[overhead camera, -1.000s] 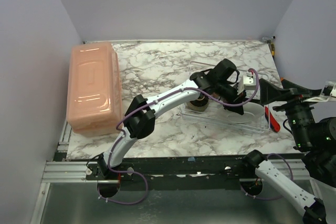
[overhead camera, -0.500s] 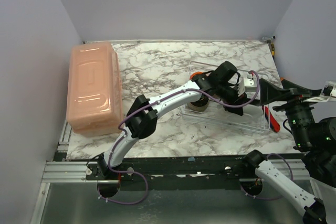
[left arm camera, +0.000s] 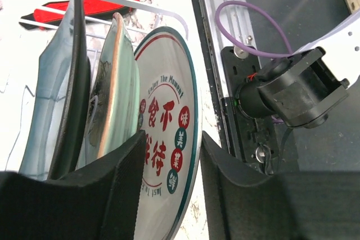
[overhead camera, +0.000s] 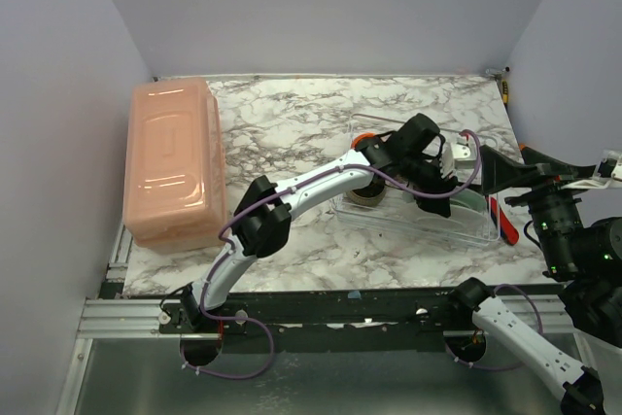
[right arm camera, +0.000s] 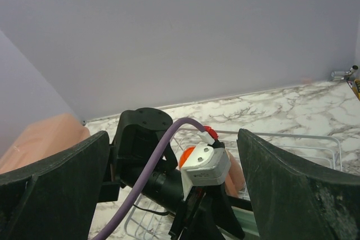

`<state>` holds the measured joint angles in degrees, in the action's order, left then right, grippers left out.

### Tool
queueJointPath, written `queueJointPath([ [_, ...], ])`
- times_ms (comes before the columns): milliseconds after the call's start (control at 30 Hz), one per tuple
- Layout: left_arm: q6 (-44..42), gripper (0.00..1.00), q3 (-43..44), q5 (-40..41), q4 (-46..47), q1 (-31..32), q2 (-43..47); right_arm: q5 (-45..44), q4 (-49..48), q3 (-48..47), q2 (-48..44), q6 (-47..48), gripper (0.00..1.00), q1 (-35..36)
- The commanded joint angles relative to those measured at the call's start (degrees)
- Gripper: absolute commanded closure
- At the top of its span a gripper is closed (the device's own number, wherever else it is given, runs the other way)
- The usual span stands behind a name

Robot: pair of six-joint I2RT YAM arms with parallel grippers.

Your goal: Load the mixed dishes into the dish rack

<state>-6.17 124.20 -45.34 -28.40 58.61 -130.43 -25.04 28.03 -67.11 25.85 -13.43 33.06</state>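
The dish rack (overhead camera: 476,232), a clear tray with a wire grid, lies at the table's right. My left gripper (overhead camera: 442,185) reaches down into it. In the left wrist view its fingers (left arm camera: 115,189) are opening around a white plate with a teal rim and red and teal characters (left arm camera: 166,82), standing on edge. A greenish-teal plate (left arm camera: 115,94) and a dark plate (left arm camera: 76,77) stand beside it. A dark brown bowl (overhead camera: 367,194) and an orange bowl (overhead camera: 362,140) sit at the rack's left end. A pinkish mug (right arm camera: 237,175) shows behind the left wrist. My right gripper (overhead camera: 505,174) hovers open and empty right of the rack.
A long salmon-pink tub (overhead camera: 175,162) stands at the table's left. A red-and-black tool (overhead camera: 497,213) lies just right of the rack. A slim yellow-and-black tool sits at the far right corner. Walls close in on three sides.
My left gripper has shifted slightly right and lowered into the rack with the plate. The right arm has not moved.
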Motion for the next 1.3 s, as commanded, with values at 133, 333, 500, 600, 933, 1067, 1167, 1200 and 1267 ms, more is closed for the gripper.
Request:
queueJointPath([
  [133,0.2,0.46,-2.6,9.1,-0.5,-0.3,9.7,-1.4,-0.4,-0.4,-0.4,-0.5,0.03,0.3],
  [333,0.8,0.43,-9.4,13.1,2.1,-0.3,19.2,-1.4,0.5,-0.8,-0.7,-0.7,0.00,0.3],
  [500,2.5,0.43,-14.6,18.1,3.6,-0.3,28.5,-1.6,0.9,-1.5,-1.5,-0.3,0.00,0.3],
  [600,4.4,0.42,-18.0,22.4,4.6,-0.3,34.5,-3.5,1.8,-2.7,-1.5,-0.7,0.00,0.3],
  [933,8.7,0.31,-30.2,52.1,2.0,-0.3,59.6,-7.5,5.9,-8.7,-1.9,0.2,0.00,0.3],
  [1067,11.6,0.24,-38.5,57.8,6.2,-0.3,71.2,-8.1,6.3,-10.1,-3.4,-0.1,0.00,0.3],
  [1167,13.8,0.20,-44.5,60.7,9.6,-0.4,80.2,-8.0,7.4,-11.8,-4.2,-0.8,0.00,0.3],
  [1200,14.7,0.19,-46.2,61.5,10.5,-0.4,82.5,-8.1,7.9,-12.5,-4.3,-1.2,0.00,0.3],
  [1267,16.2,0.17,-48.8,63.6,11.9,-0.4,87.3,-8.4,9.2,-13.9,-4.3,-1.8,0.00,0.3],
])
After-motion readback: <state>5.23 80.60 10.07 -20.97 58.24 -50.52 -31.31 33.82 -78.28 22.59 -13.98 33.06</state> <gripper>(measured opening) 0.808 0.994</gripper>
